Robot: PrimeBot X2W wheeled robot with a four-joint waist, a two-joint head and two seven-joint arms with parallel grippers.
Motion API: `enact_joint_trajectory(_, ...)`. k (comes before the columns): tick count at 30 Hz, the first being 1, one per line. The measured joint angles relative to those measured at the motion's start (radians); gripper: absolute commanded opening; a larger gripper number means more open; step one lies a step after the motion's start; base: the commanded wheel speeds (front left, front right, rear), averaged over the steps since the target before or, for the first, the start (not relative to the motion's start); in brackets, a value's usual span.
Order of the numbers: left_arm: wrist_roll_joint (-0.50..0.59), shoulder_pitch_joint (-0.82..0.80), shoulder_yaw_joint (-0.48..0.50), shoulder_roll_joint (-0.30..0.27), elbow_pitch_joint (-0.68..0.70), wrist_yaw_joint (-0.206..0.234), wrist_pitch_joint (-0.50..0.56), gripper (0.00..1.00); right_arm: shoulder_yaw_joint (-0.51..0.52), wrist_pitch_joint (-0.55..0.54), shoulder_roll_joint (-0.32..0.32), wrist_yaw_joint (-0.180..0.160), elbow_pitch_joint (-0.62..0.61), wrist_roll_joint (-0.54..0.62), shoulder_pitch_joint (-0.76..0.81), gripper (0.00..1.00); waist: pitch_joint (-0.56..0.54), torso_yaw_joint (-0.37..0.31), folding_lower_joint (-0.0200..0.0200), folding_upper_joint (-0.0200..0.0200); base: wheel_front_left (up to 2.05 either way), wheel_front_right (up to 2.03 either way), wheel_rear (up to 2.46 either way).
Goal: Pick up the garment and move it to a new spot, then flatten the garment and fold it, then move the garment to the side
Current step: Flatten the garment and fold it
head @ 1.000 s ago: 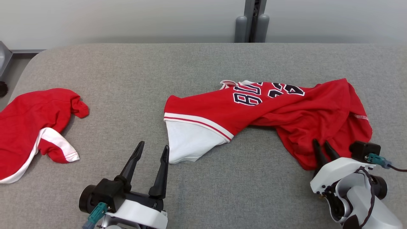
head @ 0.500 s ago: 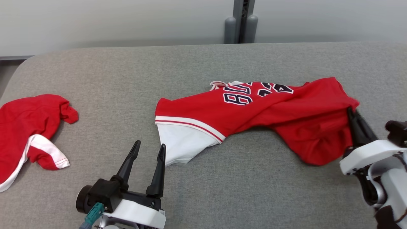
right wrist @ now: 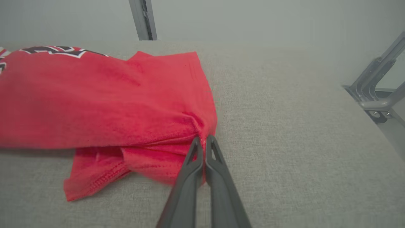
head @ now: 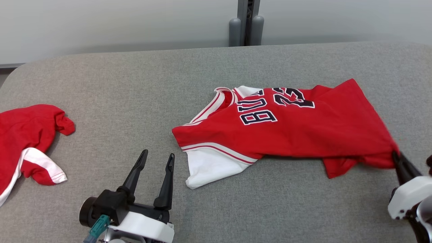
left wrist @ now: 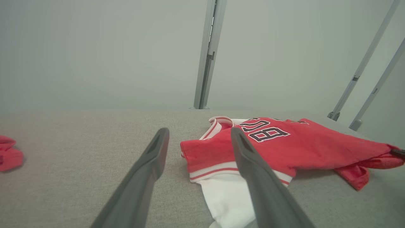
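Note:
The garment point(head: 297, 131) is a red jersey with dark letters and a white panel, stretched across the grey table's middle and right in the head view. My right gripper point(head: 395, 156) is shut on the garment's lower right hem, pulling it taut toward the right edge. The right wrist view shows the same pinch, my right gripper point(right wrist: 203, 139) closed on bunched red cloth of the garment point(right wrist: 104, 101). My left gripper point(head: 158, 156) stands open at the lower left, just left of the white panel. In the left wrist view the garment point(left wrist: 284, 145) lies beyond my left gripper point(left wrist: 199, 133), which is apart from it.
A second red and white cloth point(head: 27, 141) lies crumpled at the table's point(head: 135, 84) far left edge. A grey post point(head: 245, 23) stands behind the table's back edge. Metal frame rails point(right wrist: 373, 88) sit off the table's right side.
My right gripper closed on the garment's hem and dragged it right and toward me, spreading the jersey flatter. The head camera shifted right. My left gripper stayed open and still.

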State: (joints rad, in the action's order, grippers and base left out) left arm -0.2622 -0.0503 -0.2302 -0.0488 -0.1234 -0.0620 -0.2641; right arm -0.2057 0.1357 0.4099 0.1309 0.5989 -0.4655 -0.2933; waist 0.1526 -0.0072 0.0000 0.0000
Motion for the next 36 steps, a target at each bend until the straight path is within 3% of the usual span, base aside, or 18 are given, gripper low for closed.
enact_joint_trajectory(7,0.003,0.000,0.000,0.000,-0.007,-0.006,0.000,1.00,-0.033,-0.012,-0.031,0.000,0.083,-0.014,0.015,0.00,-0.005,0.004,0.0000,0.0000,0.00,0.00,0.00)
enact_joint_trajectory(8,0.006,0.000,0.002,0.000,-0.008,-0.006,0.000,1.00,-0.030,-0.005,-0.032,0.000,0.095,-0.013,0.014,0.15,-0.006,0.003,0.0000,0.0000,0.00,0.00,0.00)
enact_joint_trajectory(9,0.006,0.000,0.003,0.000,-0.008,-0.006,0.000,1.00,-0.026,0.004,-0.030,0.000,0.104,-0.004,0.011,0.54,-0.006,0.003,0.0000,0.0000,0.00,0.00,0.00)
enact_joint_trajectory(10,0.006,0.000,0.004,0.000,-0.009,-0.006,0.000,1.00,-0.017,0.023,-0.026,0.000,0.112,0.014,0.006,1.00,-0.007,0.002,0.0000,0.0000,0.00,0.00,0.00)
enact_joint_trajectory(13,0.007,0.002,0.010,0.000,-0.011,-0.006,0.000,1.00,0.048,0.086,-0.026,0.000,0.105,0.080,-0.033,1.00,-0.012,-0.002,0.0000,0.0000,0.00,0.00,0.00)
enact_joint_trajectory(15,0.007,0.004,0.015,0.000,-0.010,-0.005,0.000,1.00,0.077,0.108,-0.061,0.000,0.059,0.126,-0.050,1.00,-0.020,-0.007,0.0000,0.0000,0.00,0.00,0.00)
enact_joint_trajectory(23,-0.044,0.022,0.017,0.000,-0.004,0.002,0.000,1.00,0.030,0.124,-0.200,0.000,-0.101,0.230,-0.034,1.00,-0.054,-0.017,0.0000,0.0000,0.00,0.00,0.00)
enact_joint_trajectory(28,-0.083,0.027,0.019,0.000,0.009,0.016,0.000,1.00,0.003,0.126,-0.273,0.000,-0.207,0.256,0.032,1.00,-0.078,-0.010,0.0000,0.0000,0.00,0.00,0.00)
enact_joint_trajectory(36,-0.111,0.089,0.007,0.000,0.010,0.040,0.000,1.00,0.003,0.126,-0.312,0.000,-0.328,0.312,0.204,1.00,-0.135,0.004,0.0000,0.0000,0.00,0.00,0.00)
